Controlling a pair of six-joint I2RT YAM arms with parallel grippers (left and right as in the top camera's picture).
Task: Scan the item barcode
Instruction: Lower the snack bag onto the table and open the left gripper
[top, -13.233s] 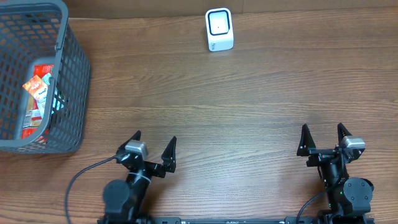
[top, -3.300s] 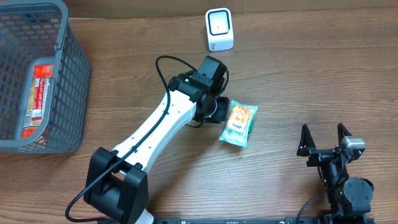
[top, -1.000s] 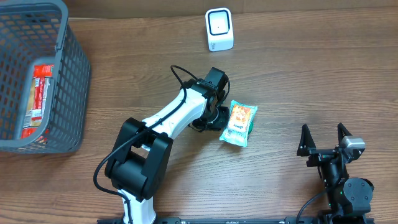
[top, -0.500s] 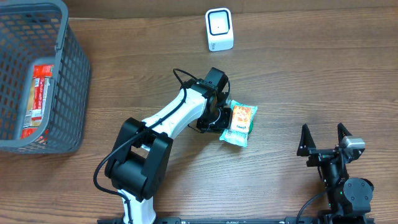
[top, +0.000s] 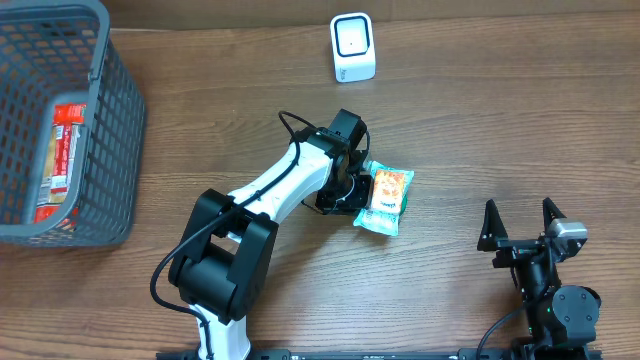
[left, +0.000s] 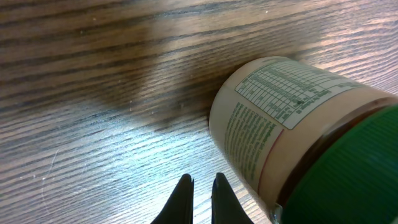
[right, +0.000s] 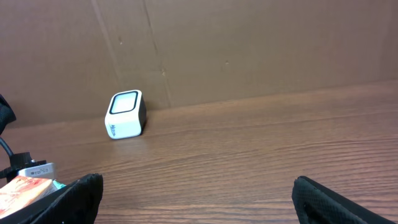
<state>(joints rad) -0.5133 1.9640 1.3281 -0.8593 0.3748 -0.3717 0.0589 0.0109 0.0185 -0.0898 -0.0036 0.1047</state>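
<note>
Tabletop (top: 480, 120): brown wood grain; everything listed below is being carried by it.
Basket (top: 118, 140): grey mesh, being seen at the far-left corner. A red packet (top: 62, 150) is being held inside it, lying on the bottom.
Left arm (top: 280, 185): is being stretched from its base at the near edge out to mid-tabletop, with the white link angled toward the snack packet.
Right arm (top: 548, 285): is being held folded at the near-right edge, well apart from the snack packet.
Snack packet (top: 386, 195): the task's item. It is being seen resting on an upright green-lidded tub near the centre of the tabletop, orange face up in the overhead view. The tub's printed nutrition panel and green lid are being shown to the left wrist camera.
Scanner (top: 353, 47): small white box with a dark window, being stood at the far edge, well apart from the snack packet.
Left pincer (left: 201, 186): clenched, with the tips being pressed nearly together and nothing between them. It is being held low over the wood just beside the packet's left edge; contact cannot be told.
Right pincer (top: 518, 208): released, with the fingers being held wide apart and nothing between them.
</note>
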